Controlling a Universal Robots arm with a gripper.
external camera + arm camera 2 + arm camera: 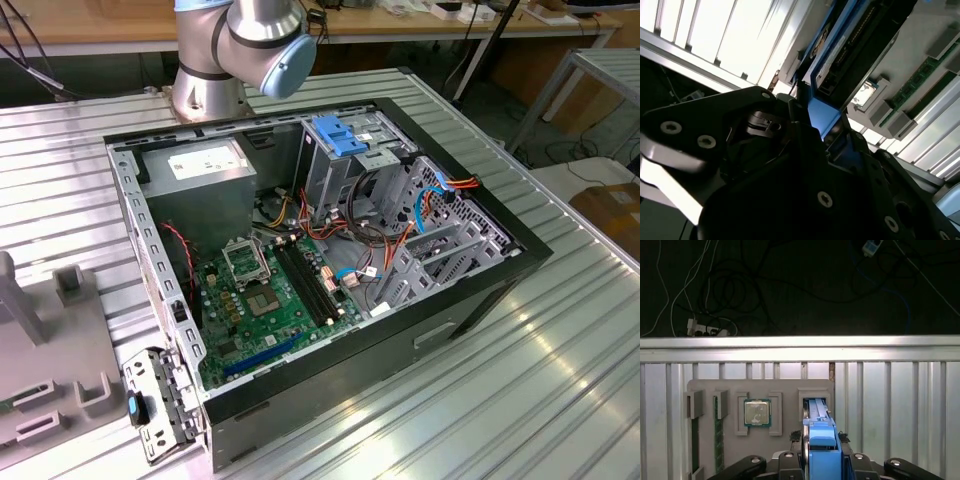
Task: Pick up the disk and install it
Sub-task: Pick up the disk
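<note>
Your claw (821, 439) is clamping the flat grey metal disk with bright blue plastic rails (816, 411), which is standing on edge in a grey slotted tray (785, 390).

open black PC case (470, 305) w/ green mobo (255, 315) inside | grey parts tray (730, 386): square CPU chip (757, 412) | ribbed alu table (560, 385)

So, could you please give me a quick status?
Gripper at the disk. Disk on edge in grey tray slot. Processor alongside, not in the way.
</note>
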